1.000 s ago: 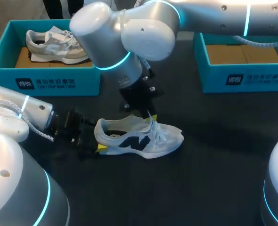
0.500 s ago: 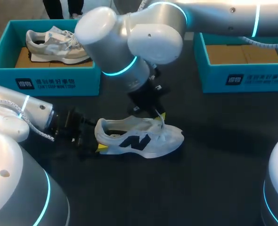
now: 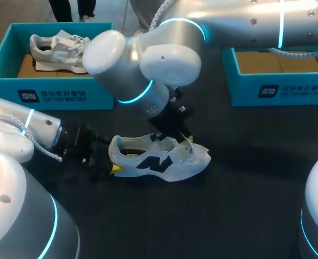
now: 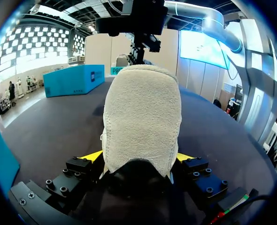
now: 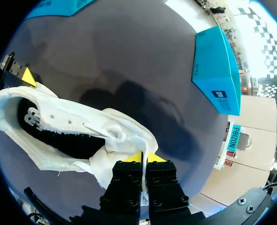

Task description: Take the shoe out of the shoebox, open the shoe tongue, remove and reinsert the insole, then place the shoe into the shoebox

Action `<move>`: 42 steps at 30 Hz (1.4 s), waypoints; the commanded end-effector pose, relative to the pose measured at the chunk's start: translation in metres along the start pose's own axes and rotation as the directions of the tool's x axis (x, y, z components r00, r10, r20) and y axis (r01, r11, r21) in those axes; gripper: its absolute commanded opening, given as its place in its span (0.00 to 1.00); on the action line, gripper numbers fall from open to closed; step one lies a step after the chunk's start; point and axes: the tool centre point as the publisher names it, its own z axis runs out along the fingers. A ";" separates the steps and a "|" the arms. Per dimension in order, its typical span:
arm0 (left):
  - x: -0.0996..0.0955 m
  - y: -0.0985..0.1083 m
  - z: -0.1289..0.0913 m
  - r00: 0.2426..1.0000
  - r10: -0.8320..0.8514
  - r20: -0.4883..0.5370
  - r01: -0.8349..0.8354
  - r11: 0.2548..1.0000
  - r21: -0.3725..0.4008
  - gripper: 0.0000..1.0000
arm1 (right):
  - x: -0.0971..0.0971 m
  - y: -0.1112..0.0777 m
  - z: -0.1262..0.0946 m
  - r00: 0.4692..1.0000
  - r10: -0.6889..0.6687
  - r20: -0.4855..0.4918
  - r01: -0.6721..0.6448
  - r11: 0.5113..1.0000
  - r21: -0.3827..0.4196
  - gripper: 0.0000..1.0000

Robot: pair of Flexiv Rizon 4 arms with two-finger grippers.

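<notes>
A white sneaker with a dark logo lies on its sole on the dark table, toe pointing right. My left gripper comes in low from the left. In the left wrist view its yellow tips press both sides of the suede heel, so my left gripper is shut on the shoe. My right gripper hangs over the tongue and laces. In the right wrist view my right gripper is shut on the white tongue, with the shoe's dark opening just ahead of it.
A teal shoebox at the back left holds a second grey-white sneaker. Another teal shoebox with a cardboard bottom stands at the back right. My right arm's big elbow looms over the table's middle.
My right gripper has moved right and down toward the toe with the tongue pinched in it. The shoe and my left gripper have stayed put.
</notes>
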 end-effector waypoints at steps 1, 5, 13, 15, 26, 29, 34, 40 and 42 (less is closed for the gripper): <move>-0.001 0.002 0.000 1.000 0.000 -0.001 0.000 1.000 -0.003 0.00 | 0.003 0.001 0.012 1.000 0.003 -0.001 -0.003 1.000 -0.001 0.11; -0.001 0.002 0.000 1.000 0.000 -0.001 0.000 1.000 -0.003 0.00 | 0.006 0.000 0.019 1.000 0.007 0.010 -0.007 1.000 0.005 0.22; -0.001 0.002 0.000 1.000 0.000 -0.001 0.000 1.000 -0.003 0.00 | 0.002 -0.005 0.020 0.998 0.062 0.010 -0.062 0.998 0.022 0.56; -0.001 0.002 0.000 1.000 0.000 -0.001 0.000 1.000 -0.003 0.00 | 0.000 -0.007 0.019 0.997 0.076 0.009 -0.076 0.997 0.019 0.65; -0.001 0.002 0.000 1.000 0.000 -0.001 0.000 1.000 -0.003 0.00 | -0.010 -0.011 0.006 0.988 0.151 -0.024 -0.151 0.989 0.003 0.89; -0.001 0.002 0.000 1.000 0.000 -0.001 0.000 1.000 -0.003 0.00 | -0.013 -0.011 -0.002 0.988 0.152 -0.039 -0.153 0.988 -0.014 0.90; -0.001 0.002 0.000 1.000 0.000 -0.001 0.000 1.000 -0.003 0.00 | -0.017 -0.011 -0.019 0.989 0.146 -0.034 -0.148 0.988 -0.049 0.96; -0.001 0.002 0.000 1.000 0.000 -0.001 0.000 1.000 -0.003 0.00 | -0.020 -0.009 -0.038 0.992 0.123 -0.027 -0.125 0.988 -0.091 1.00; -0.001 0.002 0.000 1.000 0.000 -0.001 0.000 1.000 -0.003 0.00 | -0.020 -0.008 -0.043 0.993 0.112 -0.024 -0.114 0.988 -0.105 1.00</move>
